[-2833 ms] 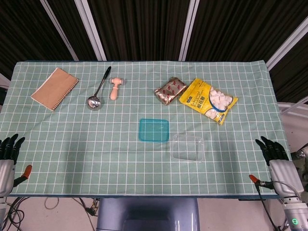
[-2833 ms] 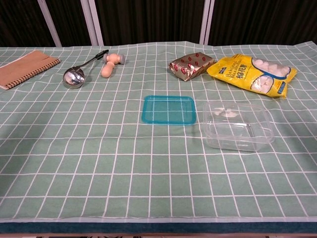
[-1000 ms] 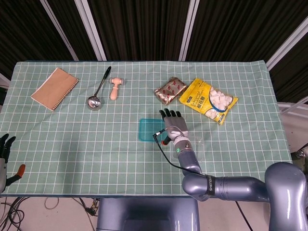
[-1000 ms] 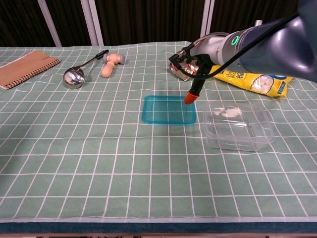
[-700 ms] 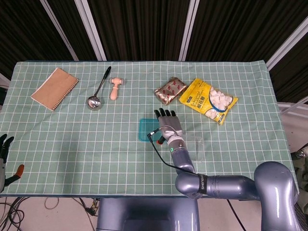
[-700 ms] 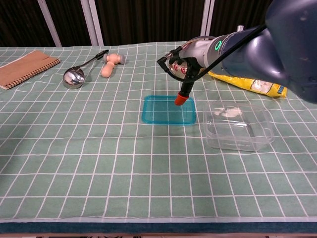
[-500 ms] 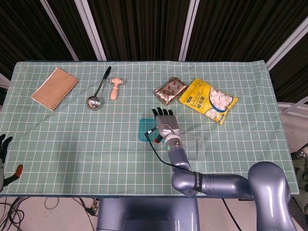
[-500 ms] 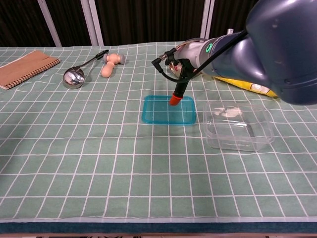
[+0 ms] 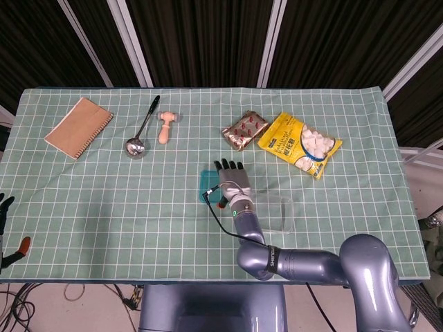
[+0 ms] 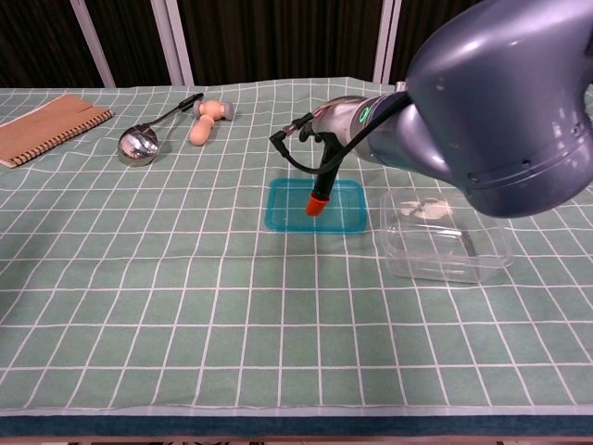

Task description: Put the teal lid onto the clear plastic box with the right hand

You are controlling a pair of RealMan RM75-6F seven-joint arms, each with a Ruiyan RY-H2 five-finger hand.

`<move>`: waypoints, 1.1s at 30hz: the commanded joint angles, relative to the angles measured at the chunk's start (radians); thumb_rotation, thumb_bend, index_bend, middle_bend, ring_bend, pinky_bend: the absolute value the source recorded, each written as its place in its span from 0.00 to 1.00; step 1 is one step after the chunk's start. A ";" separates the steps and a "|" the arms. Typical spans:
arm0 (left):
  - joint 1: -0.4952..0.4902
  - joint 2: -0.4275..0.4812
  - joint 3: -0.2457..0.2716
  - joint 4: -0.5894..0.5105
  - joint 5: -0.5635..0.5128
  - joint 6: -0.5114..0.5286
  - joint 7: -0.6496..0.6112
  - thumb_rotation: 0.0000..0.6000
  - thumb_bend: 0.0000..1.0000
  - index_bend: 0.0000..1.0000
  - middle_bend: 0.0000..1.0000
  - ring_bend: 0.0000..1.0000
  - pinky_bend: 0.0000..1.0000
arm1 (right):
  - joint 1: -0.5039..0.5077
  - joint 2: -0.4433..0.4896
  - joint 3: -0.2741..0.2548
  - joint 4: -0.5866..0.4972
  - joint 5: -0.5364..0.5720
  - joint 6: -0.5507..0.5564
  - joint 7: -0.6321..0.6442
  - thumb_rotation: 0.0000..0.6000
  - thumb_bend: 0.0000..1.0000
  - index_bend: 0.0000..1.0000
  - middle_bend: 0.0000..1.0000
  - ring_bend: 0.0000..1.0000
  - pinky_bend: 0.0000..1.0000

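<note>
The teal lid [image 10: 289,209] lies flat on the checked cloth at mid-table, mostly covered by my right hand [image 9: 233,182] in the head view, where only its left edge [image 9: 205,185] shows. That hand hovers over the lid with its dark fingers spread and nothing in it. In the chest view its orange thumb tip [image 10: 316,204] hangs just above the lid's middle. The clear plastic box [image 10: 446,237] stands empty and uncovered right of the lid, also seen in the head view [image 9: 279,211]. My left hand [image 9: 4,205] barely shows at the left edge, holding nothing.
Along the far side lie a spiral notebook [image 9: 78,126], a metal ladle [image 9: 142,128], a small wooden mallet [image 9: 166,126], a brown snack packet [image 9: 245,130] and a yellow bag of sweets [image 9: 300,144]. My grey right arm [image 10: 500,102] fills the chest view's upper right.
My right hand came in from the table's right edge and has slid leftward over the lid; its orange thumb tip moved from the lid's right edge to its middle. The left hand drew further out of frame.
</note>
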 commanded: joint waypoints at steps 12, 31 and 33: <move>-0.001 -0.002 0.001 0.003 -0.001 -0.001 0.004 1.00 0.32 0.08 0.00 0.00 0.00 | -0.023 -0.064 -0.016 0.103 -0.040 -0.039 0.017 1.00 0.12 0.00 0.05 0.00 0.00; -0.002 -0.001 -0.003 0.003 -0.016 -0.004 0.009 1.00 0.32 0.08 0.00 0.00 0.00 | -0.022 -0.097 -0.022 0.178 -0.053 -0.093 -0.033 1.00 0.10 0.00 0.11 0.00 0.00; -0.002 -0.001 -0.003 0.003 -0.017 -0.004 0.009 1.00 0.32 0.08 0.00 0.00 0.00 | -0.022 -0.098 -0.019 0.181 -0.052 -0.093 -0.035 1.00 0.10 0.00 0.11 0.00 0.00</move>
